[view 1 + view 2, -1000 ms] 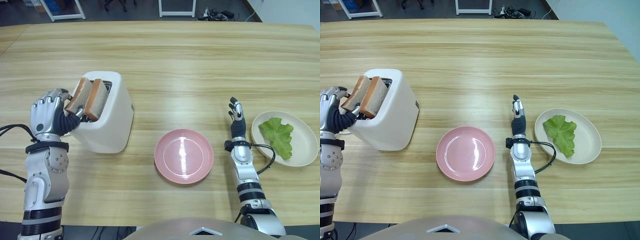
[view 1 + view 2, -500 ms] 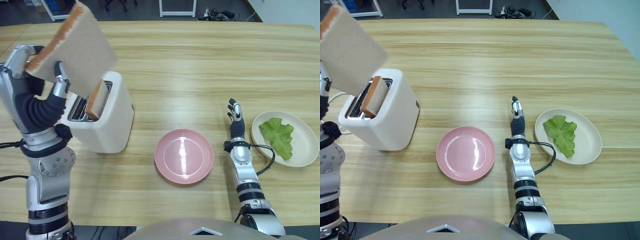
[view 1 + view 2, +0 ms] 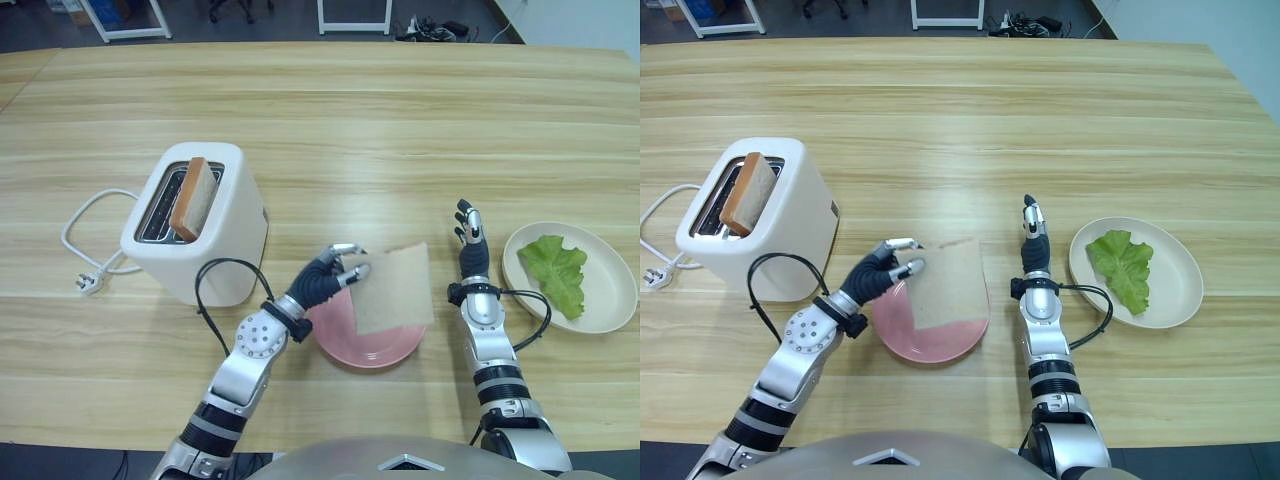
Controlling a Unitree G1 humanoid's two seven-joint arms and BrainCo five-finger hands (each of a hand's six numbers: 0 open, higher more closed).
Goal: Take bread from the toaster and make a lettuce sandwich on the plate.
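My left hand (image 3: 330,276) is shut on a slice of bread (image 3: 393,288), holding it flat just above the pink plate (image 3: 372,350). The white toaster (image 3: 200,224) stands at the left with one slice of bread (image 3: 192,198) standing up in its right slot; the other slot is bare. A green lettuce leaf (image 3: 555,272) lies in a cream plate (image 3: 614,290) at the right. My right hand (image 3: 471,240) is held above the table between the two plates, fingers straight, holding nothing.
The toaster's white cord and plug (image 3: 88,282) lie on the table left of the toaster. Bare wooden table stretches behind the plates and toaster.
My left hand has carried the bread slice from high above the toaster down and right to the pink plate. The right hand has not moved.
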